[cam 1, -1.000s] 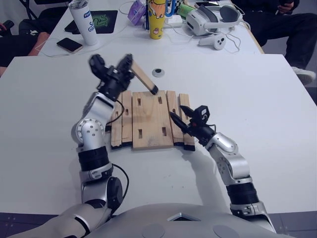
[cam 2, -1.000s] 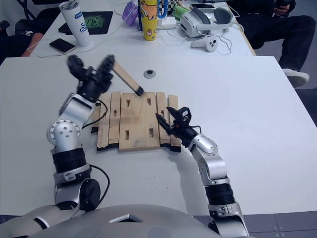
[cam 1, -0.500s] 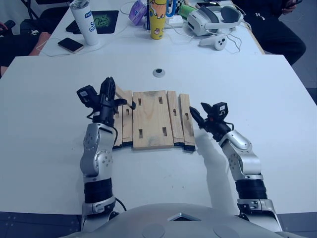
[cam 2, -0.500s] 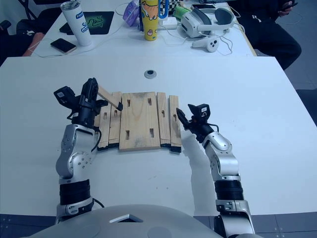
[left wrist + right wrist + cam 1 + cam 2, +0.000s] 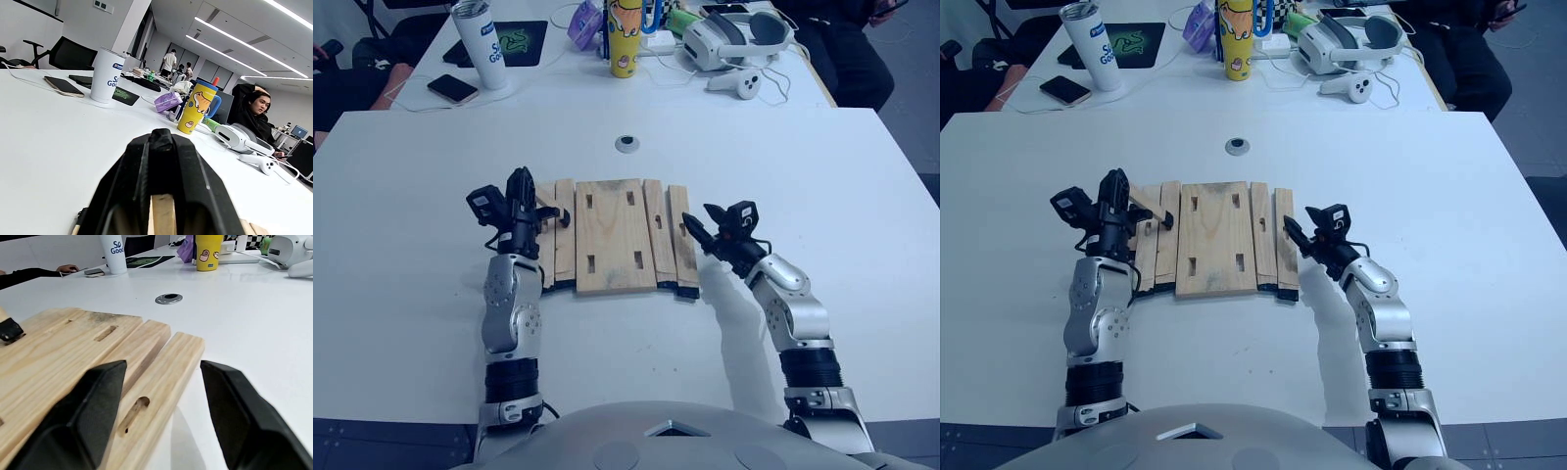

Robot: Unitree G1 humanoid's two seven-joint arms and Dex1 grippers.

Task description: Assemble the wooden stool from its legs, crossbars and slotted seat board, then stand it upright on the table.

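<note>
Leg clamped in left jaws, right jaws apart by rightmost plank

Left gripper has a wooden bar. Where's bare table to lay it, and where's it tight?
Bare: the table from the right gripper out to its right edge, the stretch left of the left gripper, and the band between the seat board and the round grommet. Tight: the slats beside the board, and the far table around tumbler and headset.
</note>
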